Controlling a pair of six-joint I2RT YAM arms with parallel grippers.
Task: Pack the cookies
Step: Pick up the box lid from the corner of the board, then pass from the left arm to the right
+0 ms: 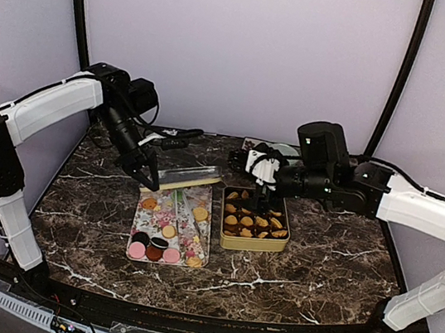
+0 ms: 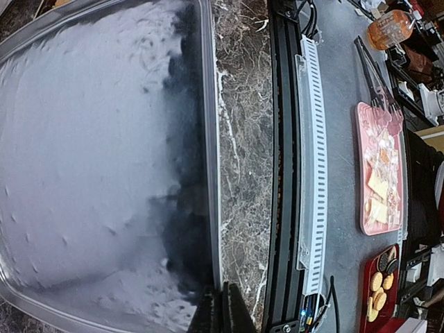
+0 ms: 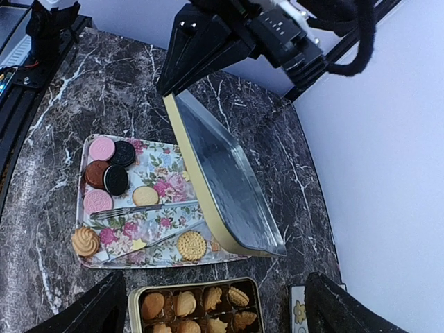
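Cookies (image 1: pixel 254 222) fill the gold tin (image 1: pixel 254 247) right of the flowery tray (image 1: pixel 192 212), which holds more. The right gripper (image 1: pixel 262 191) hangs over the tin.

From the left wrist, the left gripper (image 2: pixel 222 312) pinches the lid (image 2: pixel 97 152) by its rim alone, so it could slip.

From the right wrist, the jaws are wide and empty. The tilted lid overhangs the tray's far edge, blocking reach, and tongs (image 3: pixel 142 208) lie across the tray.

The far end of the tray (image 1: pixel 157 214) is overhung by a tilted lid (image 1: pixel 190 176) held in the left gripper (image 1: pixel 151 181). The tin (image 1: pixel 254 247) is blocked from above by the right gripper (image 1: pixel 262 191). The near table (image 1: pixel 316 268) is left open.
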